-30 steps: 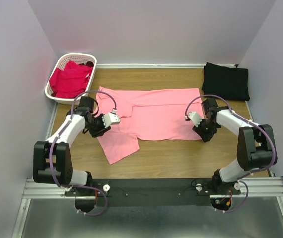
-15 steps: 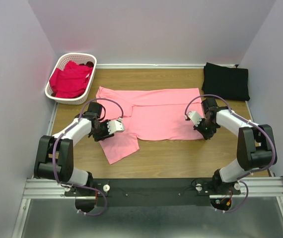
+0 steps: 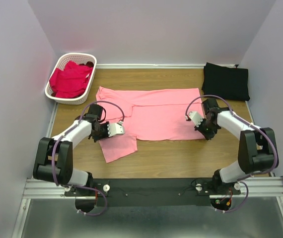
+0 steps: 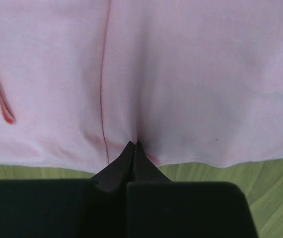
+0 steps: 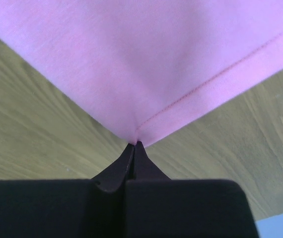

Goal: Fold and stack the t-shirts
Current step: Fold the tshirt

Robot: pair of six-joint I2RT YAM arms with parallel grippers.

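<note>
A salmon-pink t-shirt [image 3: 151, 114] lies spread across the middle of the wooden table, one sleeve hanging toward the near side. My left gripper [image 3: 101, 133] is shut on its left edge beside a seam [image 4: 134, 144], the fabric puckering at the tips. At the shirt's near right hem corner my right gripper [image 3: 205, 133] is shut, pinching that corner [image 5: 136, 144]. A black t-shirt [image 3: 226, 81] lies folded at the far right. Magenta-red t-shirts [image 3: 71, 78] are piled in the basket.
A white slotted basket [image 3: 57, 67] stands at the far left corner against the wall. Lilac walls close in the table on three sides. Bare wood [image 3: 171, 156] runs between the pink shirt and the arm bases.
Both grippers have shut on the pink shirt. The left gripper came down onto the shirt's left edge. The right arm hardly moved.
</note>
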